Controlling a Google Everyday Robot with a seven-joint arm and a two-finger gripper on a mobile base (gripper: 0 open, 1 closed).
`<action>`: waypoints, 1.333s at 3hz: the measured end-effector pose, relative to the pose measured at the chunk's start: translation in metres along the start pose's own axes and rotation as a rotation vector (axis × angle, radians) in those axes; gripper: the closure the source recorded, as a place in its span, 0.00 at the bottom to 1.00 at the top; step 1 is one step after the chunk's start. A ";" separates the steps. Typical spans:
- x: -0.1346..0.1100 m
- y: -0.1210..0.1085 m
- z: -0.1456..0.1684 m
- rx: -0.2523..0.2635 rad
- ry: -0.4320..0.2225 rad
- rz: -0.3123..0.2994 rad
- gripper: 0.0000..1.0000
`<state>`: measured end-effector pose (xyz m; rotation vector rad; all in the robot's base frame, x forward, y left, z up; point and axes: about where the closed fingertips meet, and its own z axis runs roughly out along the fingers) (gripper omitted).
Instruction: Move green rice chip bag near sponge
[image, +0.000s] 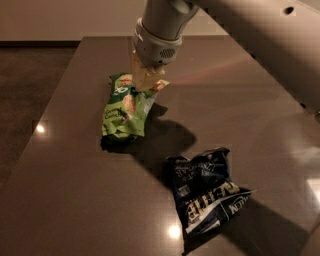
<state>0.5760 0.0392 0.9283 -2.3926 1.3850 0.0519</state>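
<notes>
Obs.: the end effector (145, 80) sits over the far half of the worktop (70, 200), nearer the left edge (as the camera sees it) than the right. Its pale fingers (141, 76) are starting to part on the upper right edge of the green rice chip bag (126, 109). The bag hangs down and leftward from there, label side up.

The bag's lower end reaches a dark patch (113, 144) on the worktop. We cannot tell whether that end rests on the surface or clears it, nor whether the patch is only shadow.

Grip note: we judge that a pinch on the top seam suits a light crinkled pouch. The film is thin enough there to clamp, and the contents slump below the fingers rather than getting crushed.

A navy chip bag (206, 192) lies crumpled toward the near right corner, well apart from the green one. The arm (250, 35) crosses from the far right.

Sponge: we cannot pick it out with confidence anywhere on the worktop. It may be hidden by the bag or lost in the patch.

Status (judgement): bag being released, placement not yet confirmed. The risk is dragging the bag's tail across whatever lies beneath it.
</notes>
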 end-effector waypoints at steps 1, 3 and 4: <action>0.019 -0.003 -0.007 0.029 0.016 0.053 0.61; 0.026 -0.001 -0.010 0.056 0.004 0.076 0.15; 0.025 -0.001 -0.010 0.057 0.004 0.074 0.00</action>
